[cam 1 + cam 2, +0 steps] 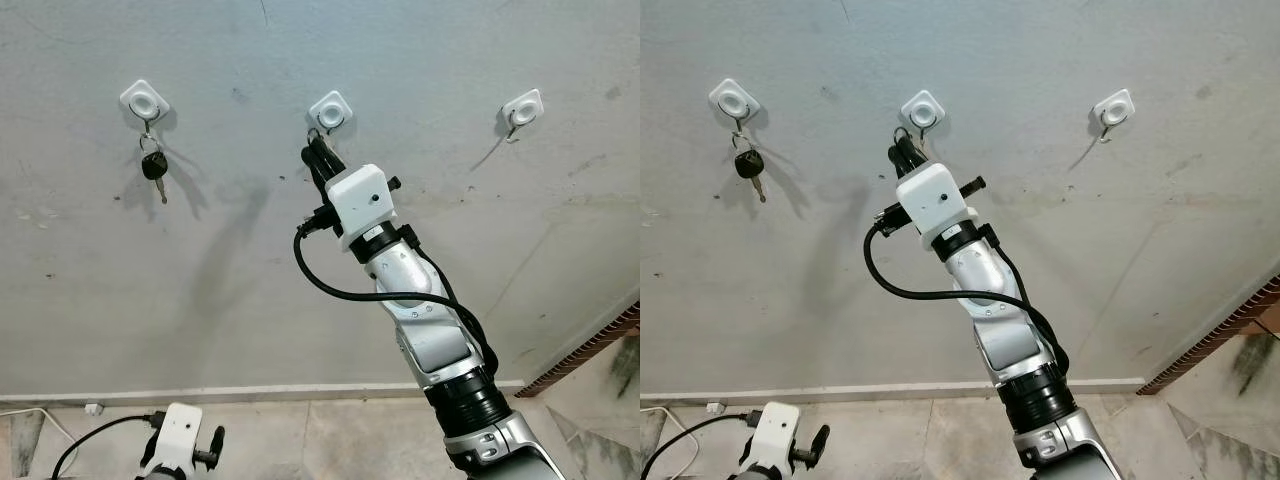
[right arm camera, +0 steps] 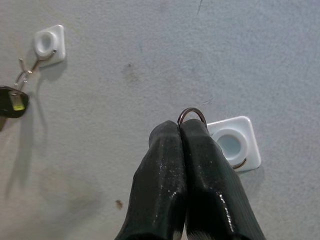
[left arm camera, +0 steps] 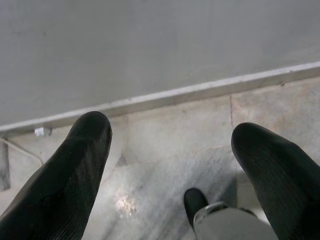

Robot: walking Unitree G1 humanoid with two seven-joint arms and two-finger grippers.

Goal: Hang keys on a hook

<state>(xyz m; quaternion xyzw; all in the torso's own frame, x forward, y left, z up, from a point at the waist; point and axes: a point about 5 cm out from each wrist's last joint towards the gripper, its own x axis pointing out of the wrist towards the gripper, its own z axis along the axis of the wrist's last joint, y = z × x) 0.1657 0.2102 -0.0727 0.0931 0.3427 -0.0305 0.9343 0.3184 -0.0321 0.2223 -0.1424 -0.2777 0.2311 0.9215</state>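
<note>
Against the grey plaster wall (image 1: 450,280), the right gripper (image 2: 180,125) pinches a thin metal key ring (image 2: 192,114). It sits just beside the middle white square hook (image 2: 234,143). The left gripper (image 3: 170,135) hangs spread apart.

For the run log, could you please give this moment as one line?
right hand: shut on ring, at middle hook | left hand: open, idle | left hook: key hung

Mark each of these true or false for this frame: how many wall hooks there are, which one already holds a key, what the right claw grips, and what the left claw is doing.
1. Three white hooks are on the wall. True.
2. The left hook carries a black-headed key. True.
3. The right claw is open. False: its fingers are pressed together on a key ring beside the middle hook.
4. The right hook holds a key. False: it is bare.
5. The left claw is open, low near the floor. True.
</note>
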